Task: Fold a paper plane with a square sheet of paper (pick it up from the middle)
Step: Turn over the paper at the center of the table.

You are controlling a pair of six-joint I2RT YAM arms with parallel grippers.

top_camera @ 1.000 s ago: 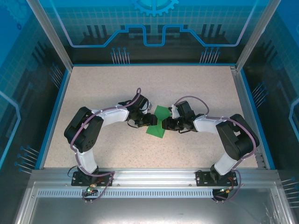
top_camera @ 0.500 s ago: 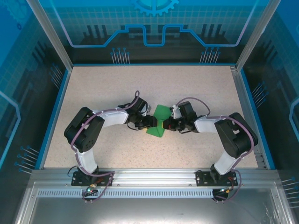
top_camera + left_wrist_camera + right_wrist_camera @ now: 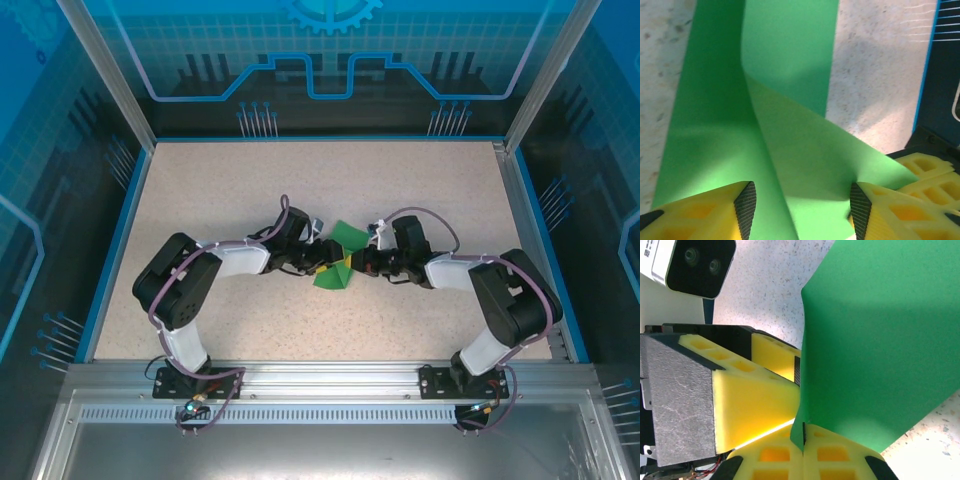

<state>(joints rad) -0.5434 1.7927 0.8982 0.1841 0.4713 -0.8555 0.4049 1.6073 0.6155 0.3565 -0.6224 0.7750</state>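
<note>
Status: square sheet of paper (image 3: 347, 240) is at about the middle of the table (image 3: 300, 180), a touch toward the near edge, bowed up between the two arms and partly folded over itself.

Right gripper (image 3: 803, 440): clamped on the sheet's edge, with the paper running into the seam between its fingers. Left gripper (image 3: 802, 200): jaws spread, the folded sheet passing between the pads with neither pad pressing it.

Risks as I read them:
- The hold is a single pinch on an edge of thin paper. Any sideways tug from me could slip it out or tear it.
- If I close the left jaws off the fold line, I set a crooked crease that carries into the plane's nose.
- The fingers of the two grippers are just beside each other, so a small misjudged move knocks them together and shifts the sheet.
- The bowed flap may spring back if the clamp lets go before the crease is pressed.

Containers: no bins or trays in play. The sheet is carried by the clamp and the table.
</note>
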